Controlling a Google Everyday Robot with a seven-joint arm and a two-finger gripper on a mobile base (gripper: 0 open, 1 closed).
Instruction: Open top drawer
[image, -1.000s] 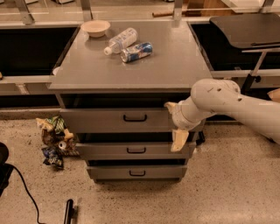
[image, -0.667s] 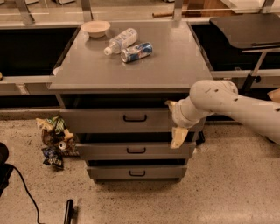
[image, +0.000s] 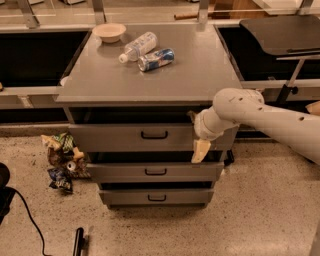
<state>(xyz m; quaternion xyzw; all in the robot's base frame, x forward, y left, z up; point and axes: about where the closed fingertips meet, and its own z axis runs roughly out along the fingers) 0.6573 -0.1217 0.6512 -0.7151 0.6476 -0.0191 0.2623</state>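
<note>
Camera view, wrappers (image: 62, 159) on the floor at left, gripper (image: 201, 151) pointing down at the right end of the top drawer (image: 115, 137), open, drawer directly under the tabletop (image: 200, 75), dark gap above its front, can (image: 156, 59), bottle (image: 135, 46), bowl (image: 109, 32) farthest.
</note>
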